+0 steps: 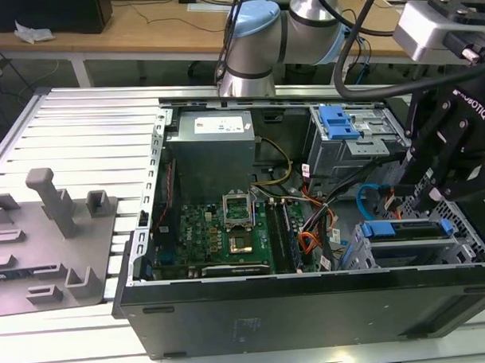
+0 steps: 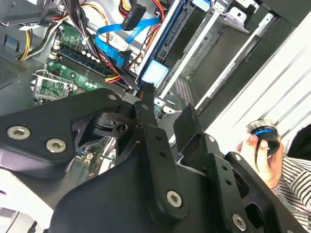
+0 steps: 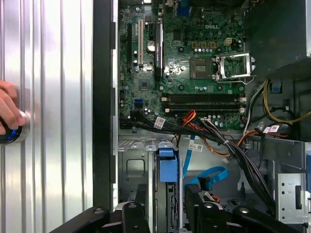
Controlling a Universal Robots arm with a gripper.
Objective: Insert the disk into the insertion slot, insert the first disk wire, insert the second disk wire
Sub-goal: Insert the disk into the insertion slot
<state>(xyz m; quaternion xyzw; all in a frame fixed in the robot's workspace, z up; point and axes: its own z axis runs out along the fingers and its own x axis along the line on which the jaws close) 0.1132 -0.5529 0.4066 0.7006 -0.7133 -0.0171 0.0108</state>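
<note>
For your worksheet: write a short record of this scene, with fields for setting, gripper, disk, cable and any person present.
setting: open computer case lying on a ribbed metal table
gripper: gripper hangs over the insertion slot, at the exterior view's right
disk: disk in its blue carrier appears seated in the insertion slot
cable: blue cable loops near the insertion slot; ends unclear
person: a hand rests on a round knob on the table

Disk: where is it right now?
On the exterior view's right, the disk sits in the insertion slot, beside the looped blue cable, with the gripper just above it.
</note>
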